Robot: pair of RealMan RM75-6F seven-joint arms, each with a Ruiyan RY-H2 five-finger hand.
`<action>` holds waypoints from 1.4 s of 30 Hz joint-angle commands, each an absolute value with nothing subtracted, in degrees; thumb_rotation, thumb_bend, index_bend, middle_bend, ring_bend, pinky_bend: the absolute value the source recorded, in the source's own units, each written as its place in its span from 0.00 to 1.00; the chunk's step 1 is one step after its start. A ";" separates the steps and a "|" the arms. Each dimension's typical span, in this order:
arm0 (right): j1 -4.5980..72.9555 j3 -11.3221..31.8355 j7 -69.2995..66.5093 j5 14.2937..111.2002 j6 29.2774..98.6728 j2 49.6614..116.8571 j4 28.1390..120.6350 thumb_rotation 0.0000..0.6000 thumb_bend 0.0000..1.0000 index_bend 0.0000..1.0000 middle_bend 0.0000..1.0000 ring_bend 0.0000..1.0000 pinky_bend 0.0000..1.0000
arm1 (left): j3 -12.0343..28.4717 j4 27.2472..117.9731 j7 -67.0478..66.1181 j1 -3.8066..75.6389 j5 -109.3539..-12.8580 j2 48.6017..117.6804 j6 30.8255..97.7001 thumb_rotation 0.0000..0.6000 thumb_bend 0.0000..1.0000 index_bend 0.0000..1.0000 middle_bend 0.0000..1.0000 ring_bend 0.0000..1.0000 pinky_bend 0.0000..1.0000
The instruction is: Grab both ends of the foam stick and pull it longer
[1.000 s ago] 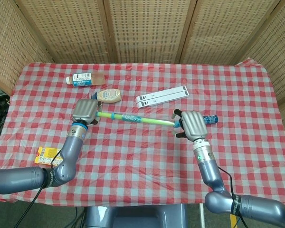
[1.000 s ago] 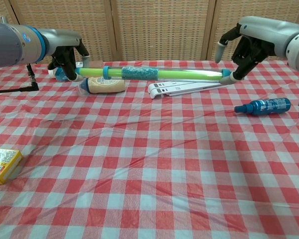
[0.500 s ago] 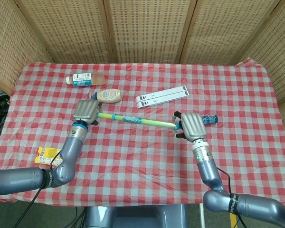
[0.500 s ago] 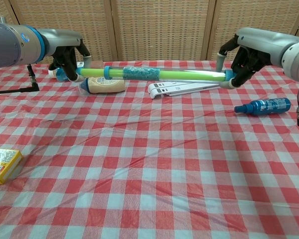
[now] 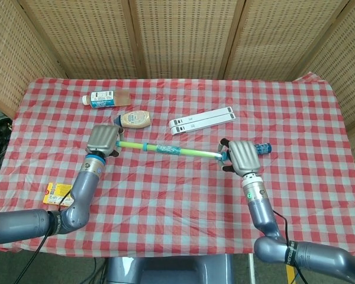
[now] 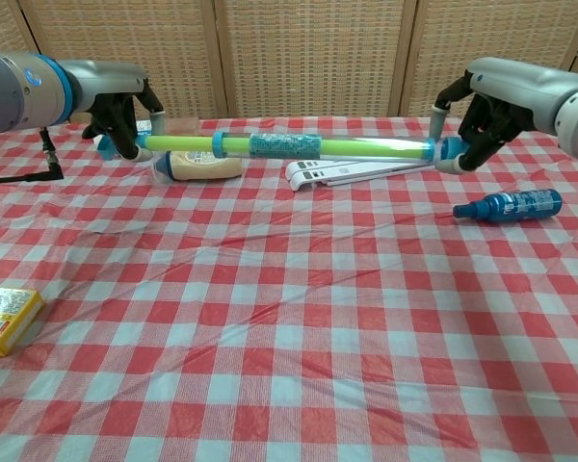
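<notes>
A long green foam stick (image 5: 168, 149) (image 6: 299, 146) with blue bands hangs level above the checked table, stretched between my two hands. My left hand (image 5: 103, 141) (image 6: 118, 123) grips its left end. My right hand (image 5: 242, 156) (image 6: 482, 117) holds the right end, fingers curled around the blue tip. Both stick ends are partly visible between the fingers.
A tan squeeze bottle (image 5: 135, 119) (image 6: 191, 165) and a white folded stand (image 5: 202, 120) (image 6: 356, 170) lie just behind the stick. A blue spray bottle (image 5: 261, 148) (image 6: 509, 205) lies by my right hand. A clear bottle (image 5: 106, 97) sits far left; a yellow box (image 5: 57, 192) (image 6: 5, 320) near the front edge.
My right hand closed its fingers on the right end. Both hands then drew apart, left hand leftward and right hand rightward, and the stick now spans a longer stretch.
</notes>
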State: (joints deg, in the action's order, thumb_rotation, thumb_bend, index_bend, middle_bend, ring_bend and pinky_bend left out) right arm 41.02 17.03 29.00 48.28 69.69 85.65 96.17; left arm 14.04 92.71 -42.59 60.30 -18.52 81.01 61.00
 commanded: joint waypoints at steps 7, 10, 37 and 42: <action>38.46 15.88 26.82 48.01 69.72 83.62 93.81 1.00 0.60 0.57 1.00 1.00 0.59 | 11.88 91.28 -41.05 58.23 -18.82 80.27 59.62 1.00 0.60 0.84 0.93 0.85 0.74; 37.83 15.73 26.41 47.93 69.65 82.80 93.80 1.00 0.60 0.57 1.00 1.00 0.59 | 11.31 91.09 -40.45 57.48 -19.14 79.91 59.43 1.00 0.60 0.84 0.93 0.85 0.74; 33.68 14.87 24.66 49.14 70.51 78.53 94.31 1.00 0.60 0.58 1.00 1.00 0.59 | 8.76 93.34 -37.57 51.58 -23.86 76.35 62.24 1.00 0.60 0.84 0.93 0.85 0.74; 33.44 14.57 23.82 49.66 69.49 78.45 93.44 1.00 0.57 0.56 1.00 1.00 0.58 | 8.62 93.41 -37.83 51.19 -24.46 76.99 62.83 1.00 0.60 0.80 0.88 0.82 0.70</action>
State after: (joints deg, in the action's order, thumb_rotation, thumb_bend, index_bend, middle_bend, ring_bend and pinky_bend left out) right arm 33.50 14.66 24.02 49.49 69.71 78.48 93.61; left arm 8.64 93.41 -37.79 51.21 -24.46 76.96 62.83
